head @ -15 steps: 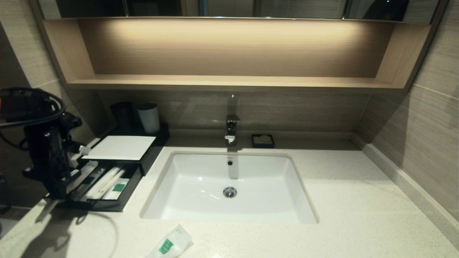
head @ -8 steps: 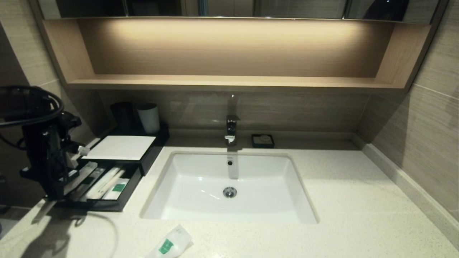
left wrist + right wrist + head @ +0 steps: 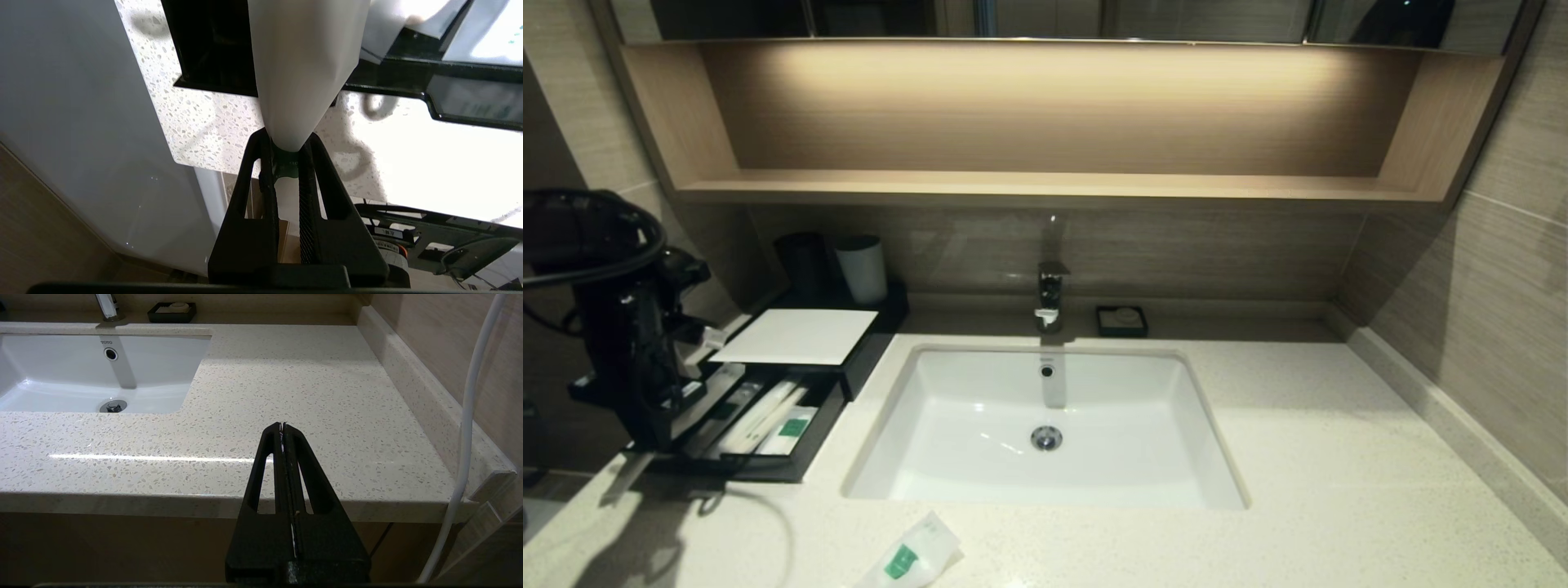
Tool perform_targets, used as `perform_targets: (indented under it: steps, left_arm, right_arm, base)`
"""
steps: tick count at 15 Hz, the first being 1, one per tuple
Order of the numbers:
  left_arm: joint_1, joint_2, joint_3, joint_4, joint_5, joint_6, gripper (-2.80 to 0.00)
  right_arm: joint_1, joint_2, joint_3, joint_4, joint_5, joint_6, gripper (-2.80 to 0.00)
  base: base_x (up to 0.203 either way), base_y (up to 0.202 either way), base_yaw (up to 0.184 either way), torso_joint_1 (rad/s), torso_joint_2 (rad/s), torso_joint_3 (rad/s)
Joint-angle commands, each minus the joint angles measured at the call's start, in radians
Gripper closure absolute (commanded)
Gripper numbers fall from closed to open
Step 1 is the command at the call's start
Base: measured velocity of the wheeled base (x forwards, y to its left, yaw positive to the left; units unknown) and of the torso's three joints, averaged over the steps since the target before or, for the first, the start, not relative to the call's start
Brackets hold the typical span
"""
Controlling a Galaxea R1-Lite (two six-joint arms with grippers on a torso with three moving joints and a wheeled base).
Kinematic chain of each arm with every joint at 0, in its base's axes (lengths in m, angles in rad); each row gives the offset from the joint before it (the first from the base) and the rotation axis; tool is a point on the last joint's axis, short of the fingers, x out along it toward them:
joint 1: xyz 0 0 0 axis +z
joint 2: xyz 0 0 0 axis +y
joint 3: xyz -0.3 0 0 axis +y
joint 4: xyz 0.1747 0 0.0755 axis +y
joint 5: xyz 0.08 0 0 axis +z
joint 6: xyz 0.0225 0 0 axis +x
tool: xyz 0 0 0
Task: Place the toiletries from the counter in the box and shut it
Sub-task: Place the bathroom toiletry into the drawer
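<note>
one broad speckled counter [image 3: 1298, 457] carries everything, its white sink [image 3: 1045, 425] sunk in the middle. at its left end sits the black box [image 3: 849, 359], white top panel facing up and its front drawer [image 3: 768, 469] pulled out toward the robot, which is why the compartment lies open to be loaded from above. several sachets [image 3: 768, 416] already lie lengthwise in that drawer, side by side. the left gripper [image 3: 288, 149] hangs over the drawer's outer end, its jaws pinched narrow on one end of a long sachet [image 3: 304, 69], so the rest of the packet dangles toward the drawer; i judge it is held by the end to let it drop in alongside the others. a short sachet [image 3: 913, 555] with a green label lies apart on the counter's front edge, below the sink, not yet collected. the right gripper [image 3: 283, 428] is parked off the counter's near edge, fingers pressed together on nothing.
</note>
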Motion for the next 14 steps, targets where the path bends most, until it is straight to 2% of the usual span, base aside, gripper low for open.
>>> perform_targets:
  steps: [1,6,14]
  left_arm:
    - [0.000,-0.015,0.000,0.032,0.003,0.004,0.00]
    - [0.000,-0.028,0.000,0.123,0.005,0.026,0.00]
    - [0.001,0.031,0.000,0.107,0.006,0.017,0.00]
  right_arm:
    - [0.000,0.001,0.002,-0.002,0.000,-0.001,0.00]
    - [0.000,0.001,0.002,0.000,0.000,-0.001,0.00]
    - [0.000,0.001,0.002,0.000,0.000,-0.001,0.00]
  base:
    - [0.000,0.000,0.000,0.000,0.00,0.000]
    - [0.000,0.000,0.000,0.000,0.00,0.000]
    - [0.000,0.000,0.000,0.000,0.00,0.000]
